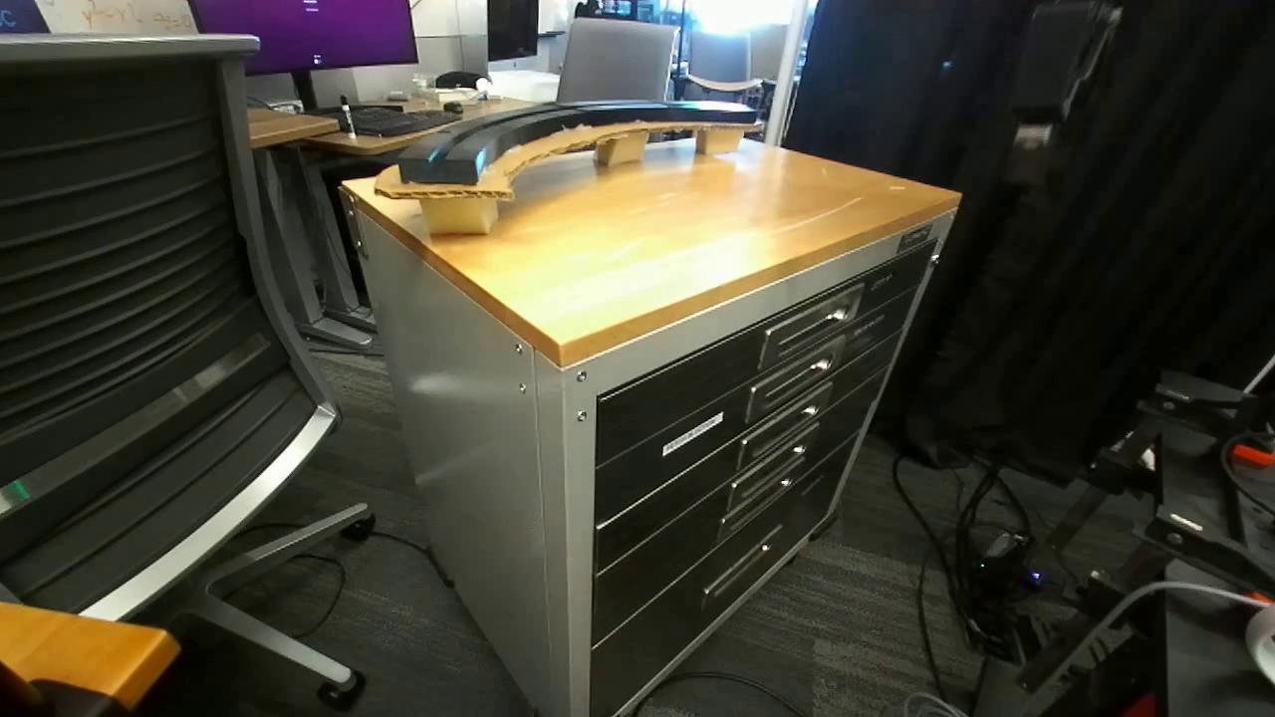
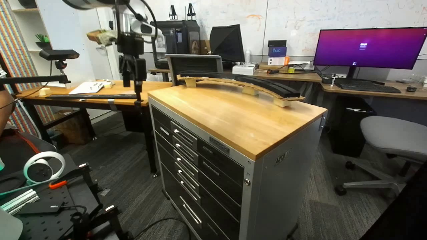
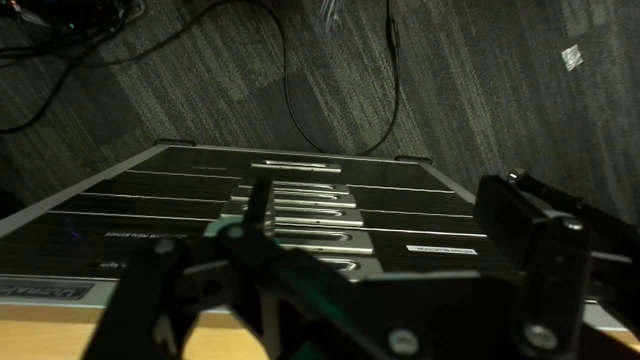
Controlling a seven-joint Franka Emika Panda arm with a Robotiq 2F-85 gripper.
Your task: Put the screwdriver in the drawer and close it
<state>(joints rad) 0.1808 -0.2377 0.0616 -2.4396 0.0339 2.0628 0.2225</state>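
Observation:
The grey workbench cabinet's dark drawer fronts point(image 1: 677, 393) with silver handles are all flush and shut in both exterior views point(image 2: 220, 162). I cannot tell which one is the task's drawer. The wrist view looks down along these fronts point(image 3: 425, 200) from above the benchtop's front edge. My gripper point(image 2: 133, 76) hangs at the upper left in an exterior view, higher than the benchtop. In the wrist view my gripper point(image 3: 382, 212) has its fingers wide apart with nothing seen between them. The screwdriver does not show in any view; it is hidden or out of view.
A long black curved piece point(image 1: 558, 124) on cardboard and foam blocks lies along the benchtop's back point(image 2: 267, 85). The wooden benchtop point(image 1: 637, 239) tops the cabinet. A wooden table point(image 2: 116, 87) stands beside it, with chairs point(image 1: 129, 299) around. Cables point(image 3: 287, 85) lie on the floor.

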